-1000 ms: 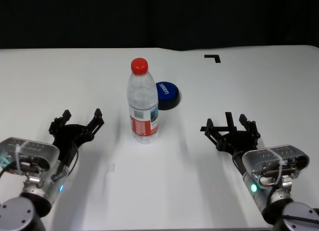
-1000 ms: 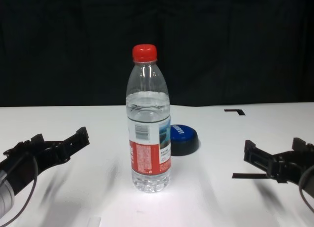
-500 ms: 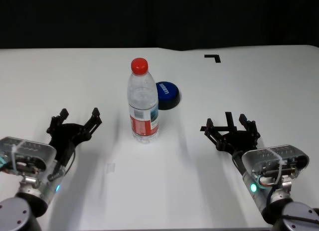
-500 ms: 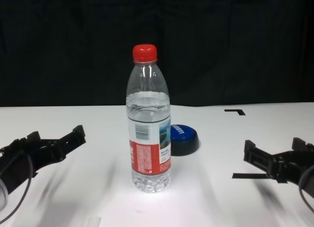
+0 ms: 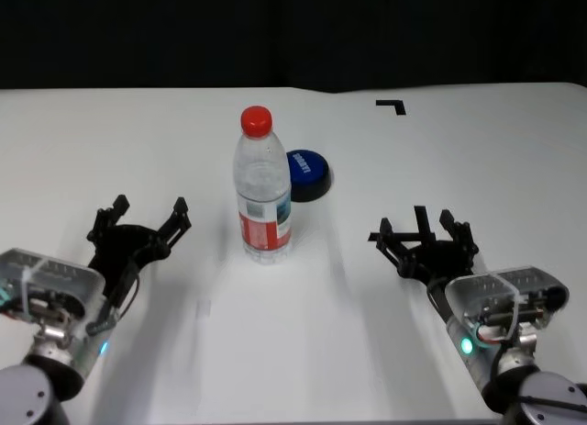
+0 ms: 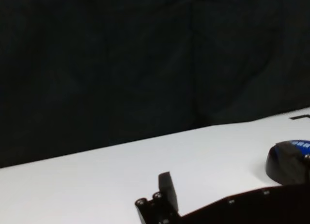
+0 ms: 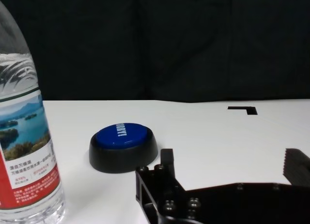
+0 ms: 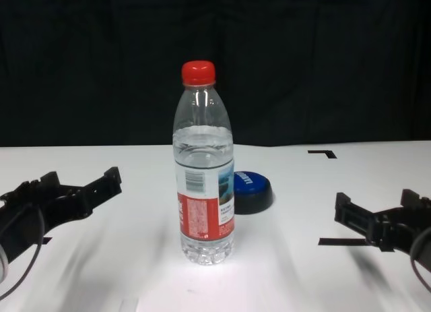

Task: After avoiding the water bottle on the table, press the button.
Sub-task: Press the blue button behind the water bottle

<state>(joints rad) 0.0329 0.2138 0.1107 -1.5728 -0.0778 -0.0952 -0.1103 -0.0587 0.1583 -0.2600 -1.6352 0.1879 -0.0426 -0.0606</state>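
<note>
bottle (image 5: 264, 191): tall, tippy, do not bump.
button (image 5: 308, 174): hard, low, push on top.
left gripper (image 5: 138, 222): open wide, empty.
right gripper (image 5: 422, 233): open wide, empty.

White lettering on the button (image 7: 123, 136) and the water bottle (image 7: 26, 137) label print are unreadable.

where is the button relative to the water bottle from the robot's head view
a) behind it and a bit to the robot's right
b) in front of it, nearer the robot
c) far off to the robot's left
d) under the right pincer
a: in the head view the button sits on the table just beyond the upright water bottle and slightly to its right, well ahead of both open pincers.
</note>
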